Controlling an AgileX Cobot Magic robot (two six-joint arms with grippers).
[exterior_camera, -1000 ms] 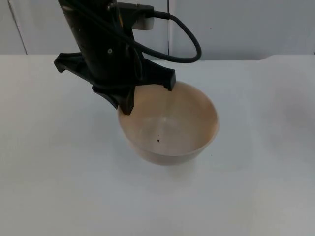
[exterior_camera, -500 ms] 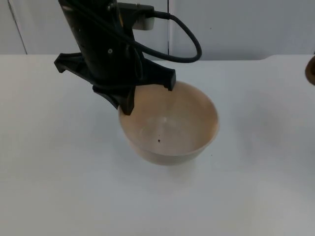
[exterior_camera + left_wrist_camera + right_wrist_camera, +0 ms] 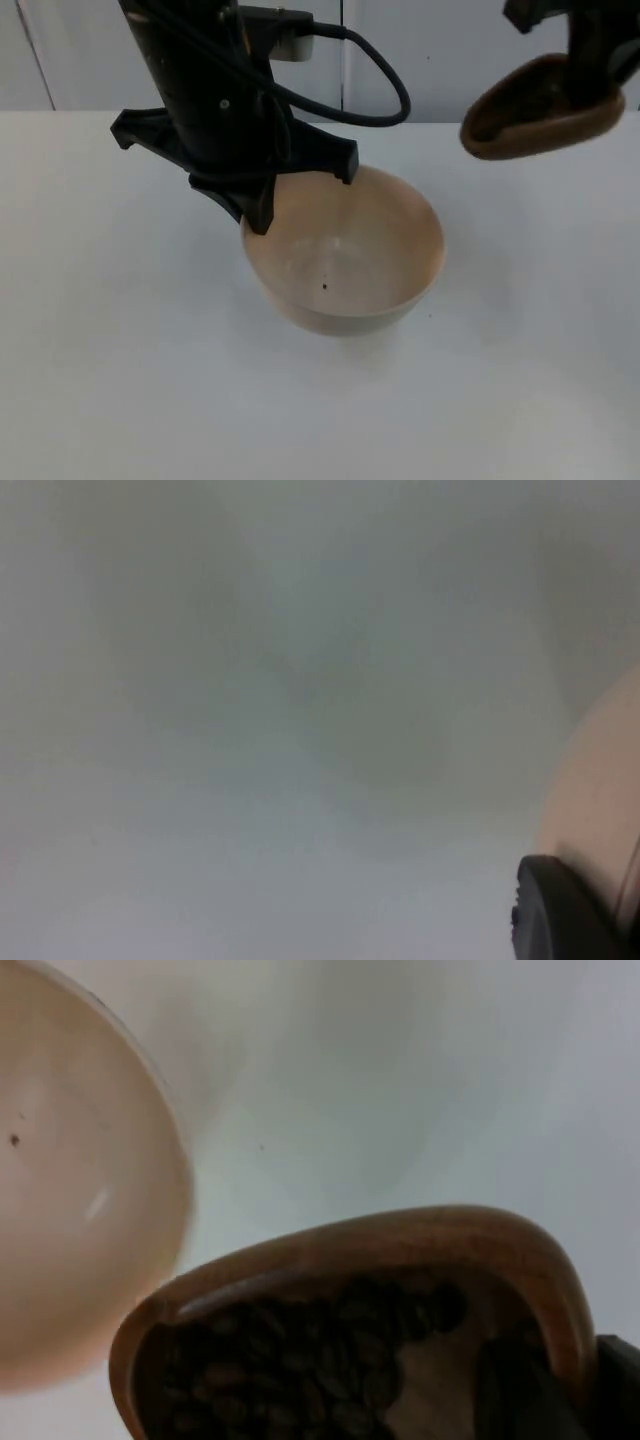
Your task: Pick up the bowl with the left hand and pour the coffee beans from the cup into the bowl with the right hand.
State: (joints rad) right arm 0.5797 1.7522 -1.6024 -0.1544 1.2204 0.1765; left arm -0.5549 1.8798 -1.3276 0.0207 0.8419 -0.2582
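A beige bowl (image 3: 345, 255) sits at the middle of the top view, with one dark bean (image 3: 323, 286) on its bottom. My left gripper (image 3: 262, 205) is shut on the bowl's back left rim; its black fingertip (image 3: 560, 910) lies against the bowl wall (image 3: 595, 800). At the upper right, above the table, hangs a brown wooden cup (image 3: 540, 110), tilted with its mouth toward the bowl. My right gripper (image 3: 588, 80) is shut on its rim. Coffee beans (image 3: 300, 1360) lie inside the cup (image 3: 350, 1250), and the bowl (image 3: 80, 1190) is beyond it.
The white table (image 3: 120, 380) runs back to the grey partition wall (image 3: 450, 50). A tiny dark speck (image 3: 431, 316) lies on the table just right of the bowl.
The right arm has come in from the right edge with the cup, moving left toward the bowl. The left gripper and the bowl have stayed still.
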